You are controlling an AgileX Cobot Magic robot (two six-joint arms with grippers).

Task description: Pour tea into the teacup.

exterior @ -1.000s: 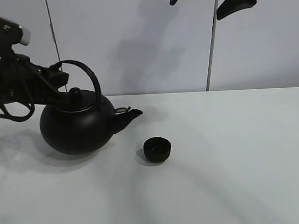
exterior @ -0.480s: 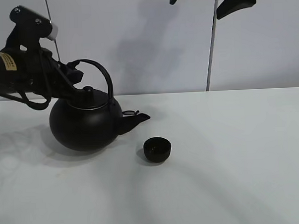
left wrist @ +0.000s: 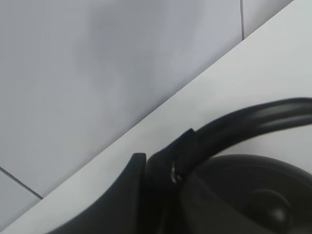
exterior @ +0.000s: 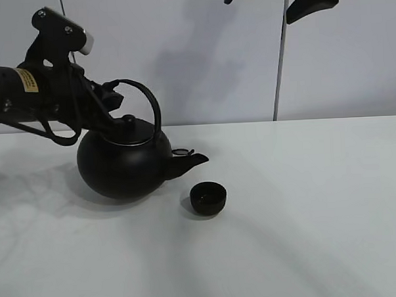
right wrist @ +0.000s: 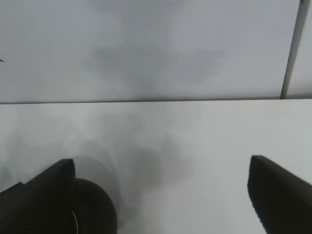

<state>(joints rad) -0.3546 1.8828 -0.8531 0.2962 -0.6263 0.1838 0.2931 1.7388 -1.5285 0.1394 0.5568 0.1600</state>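
One white table (exterior: pixel 306 216) carries everything. On its left half stands out the big black kettle (exterior: pixel 123 168), its spout (exterior: pixel 189 161) aimed right so that a tilt would send tea toward the cup. The left gripper (exterior: pixel 112 98) pinches the arched handle (exterior: pixel 150 104) high on its left side, fingers pressed onto it, probably so the body can pivot. The right gripper (right wrist: pixel 161 195) hangs high and far, fingers spread and holding nothing, clear of the pour. Smallest, the teacup (exterior: pixel 208 197) sits upright, nearer than the spout tip and straight in front of it, not yet under it.
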